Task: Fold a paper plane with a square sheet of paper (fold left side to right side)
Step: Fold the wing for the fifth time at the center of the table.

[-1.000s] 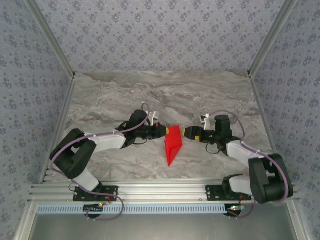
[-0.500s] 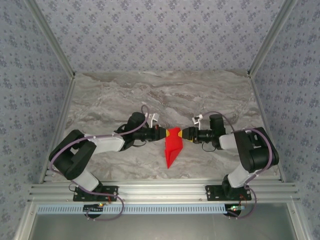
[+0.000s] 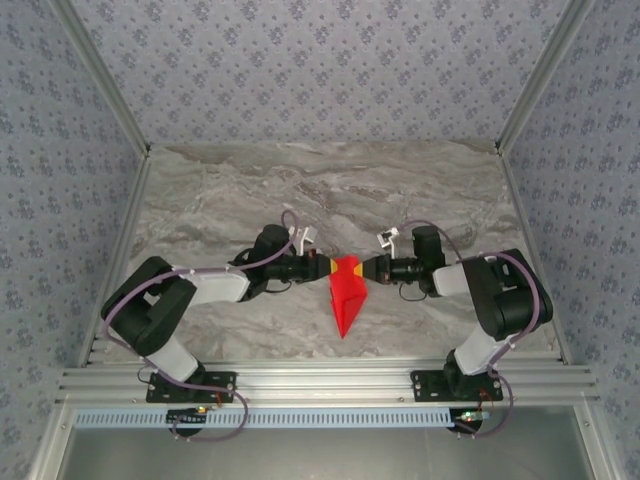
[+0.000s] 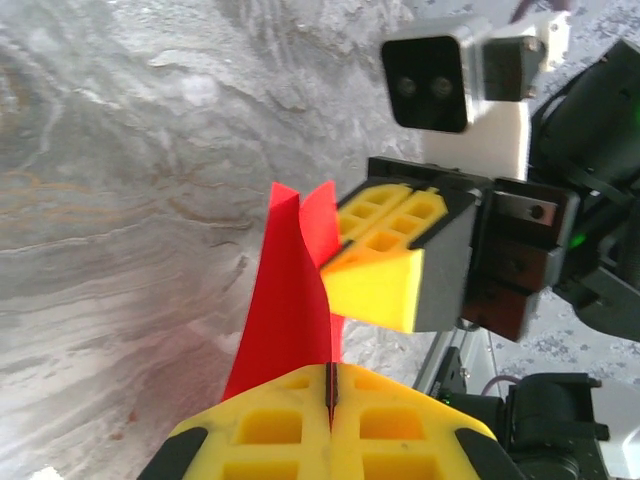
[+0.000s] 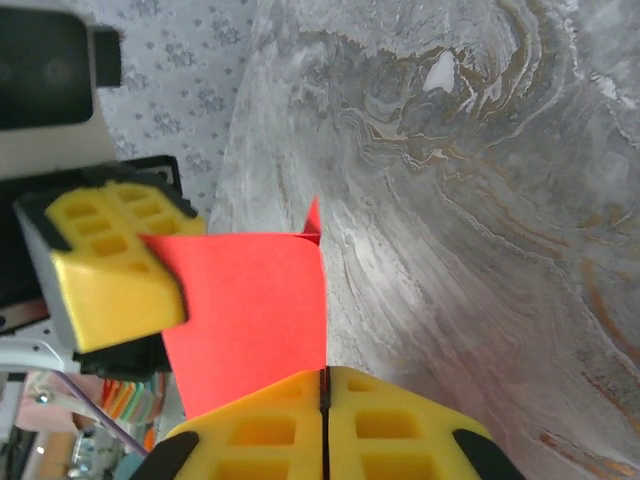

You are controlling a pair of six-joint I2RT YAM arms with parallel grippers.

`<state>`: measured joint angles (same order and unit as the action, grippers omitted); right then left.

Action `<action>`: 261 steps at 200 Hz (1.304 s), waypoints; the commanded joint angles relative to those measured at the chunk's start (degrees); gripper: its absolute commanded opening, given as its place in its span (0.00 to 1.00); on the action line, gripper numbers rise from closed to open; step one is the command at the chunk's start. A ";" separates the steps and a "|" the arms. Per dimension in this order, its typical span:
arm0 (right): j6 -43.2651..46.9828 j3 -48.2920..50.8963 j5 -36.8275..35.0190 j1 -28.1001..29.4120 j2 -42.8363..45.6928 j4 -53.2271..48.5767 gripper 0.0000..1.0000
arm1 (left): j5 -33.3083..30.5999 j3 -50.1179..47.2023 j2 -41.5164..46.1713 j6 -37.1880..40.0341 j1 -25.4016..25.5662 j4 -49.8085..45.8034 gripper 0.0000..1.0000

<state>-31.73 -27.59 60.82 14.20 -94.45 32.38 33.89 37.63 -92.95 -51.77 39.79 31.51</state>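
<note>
Worktop [image 3: 200, 190], grey marbled: spanning the floor of the walled enclosure, carrying both arms at its near edge.

Left arm [image 3: 215, 283], black and white: reaching inward from the near-left base, elbow bent, wrist pointing right toward the centre.

Right arm [image 3: 500, 290], same make: folding tightly over its base, wrist pointing left toward the centre, facing the left arm head-on.

Red paper [image 3: 347, 295], creased into a narrow pointed shape: sitting at the centre of the worktop between the two wrists, wide end up between them, tip pointing toward the near edge. Standing on edge in the left wrist view, two layers parting slightly at the top. Not showing clearly whether the tip is touching the worktop.

Left jaws: pressing fully together on the left edge of the paper's wide end, yellow pads [image 4: 270, 430] meeting at a thin seam with the red sheet emerging straight from it.

Right jaws: closing flat against each other on the opposite, right edge of the wide end, pads [image 5: 390, 430] meeting likewise with the paper running out of the seam; sitting just across from the left jaws, the paper alone separating them.
</note>
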 commanded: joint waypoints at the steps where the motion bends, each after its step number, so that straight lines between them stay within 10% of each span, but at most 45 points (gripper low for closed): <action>1: 2.69 -1.34 -0.74 0.09 1.65 -5.11 0.00 | 0.99 -0.12 -1.98 0.44 -1.18 2.00 0.00; 70: 6.09 -2.55 -3.91 0.99 6.20 -15.64 0.00 | 2.82 1.58 -5.30 4.19 -3.50 -1.45 0.06; 135: 1.25 -6.32 -12.79 1.87 8.66 -26.26 0.00 | -7.35 2.48 6.79 15.31 -4.58 -21.60 0.63; 193: -7.21 -9.93 -20.61 4.81 12.44 -34.88 0.00 | -27.15 6.42 23.86 23.69 14.02 -44.03 0.65; 261: -12.03 -14.57 -28.06 8.33 12.03 -44.40 0.00 | -43.03 14.73 7.31 19.97 30.78 -45.14 0.68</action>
<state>-40.16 -41.06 36.60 22.28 -83.22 -6.35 0.58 46.81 -80.90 -31.03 67.64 -9.80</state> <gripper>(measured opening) 0.055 0.667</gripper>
